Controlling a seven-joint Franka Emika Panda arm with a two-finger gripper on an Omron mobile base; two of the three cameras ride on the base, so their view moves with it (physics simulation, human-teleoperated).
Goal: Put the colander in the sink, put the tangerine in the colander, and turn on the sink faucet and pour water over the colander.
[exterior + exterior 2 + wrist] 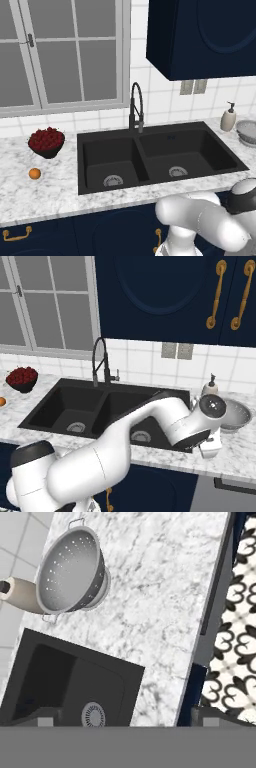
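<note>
Spread, empty fingers (127, 719) over the tabletop (150, 607) edge right of the sink (65, 682). Beyond it in the hand view, colander (70, 569) against the soap bottle (22, 594). From the left base camera, tangerine (34, 173) left of the sink, below the berry bowl (46, 142); faucet (136, 107) behind.

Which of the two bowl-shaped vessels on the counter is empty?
The colander, right of the sink beside the soap dispenser; the dark bowl on the left holds red berries.
</note>
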